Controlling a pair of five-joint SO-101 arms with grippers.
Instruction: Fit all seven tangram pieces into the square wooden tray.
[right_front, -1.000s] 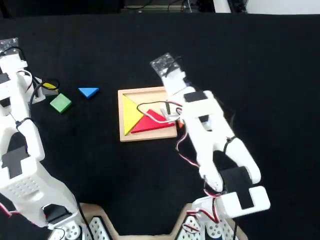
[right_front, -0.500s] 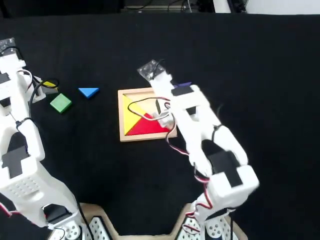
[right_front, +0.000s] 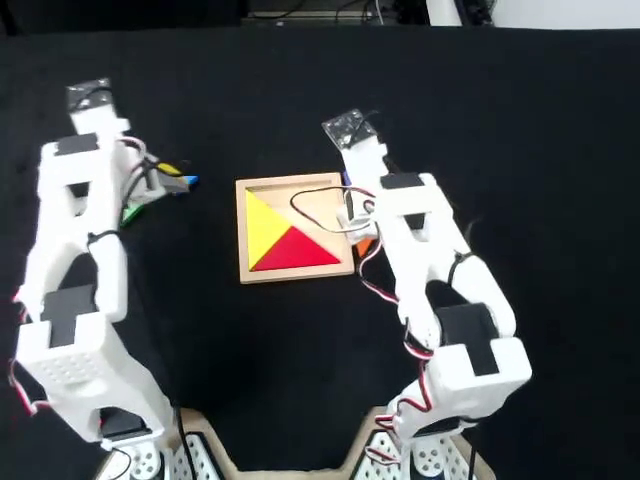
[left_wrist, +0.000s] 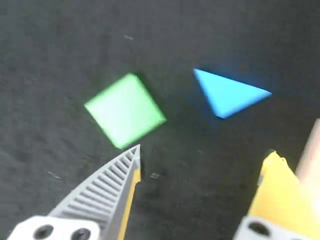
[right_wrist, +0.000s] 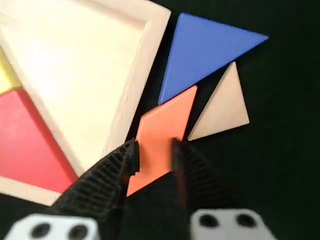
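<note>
Orange parallelogram (right_wrist: 165, 120) within right claw (right_wrist: 154, 147), just beside wooden tray (right_wrist: 142, 65)

Flat orange piece (right_wrist: 161, 131) sits between my right jaws, wooden tray (right_wrist: 143, 56) just beside. Green square (left_wrist: 125, 110) and blue triangle (left_wrist: 230, 95) lie ahead of my left jaws.

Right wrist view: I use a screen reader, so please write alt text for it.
The right gripper is opening around an orange parallelogram lying on the black table just outside the wooden tray, beside a blue triangle and a tan triangle. The tray holds a red piece.
</note>
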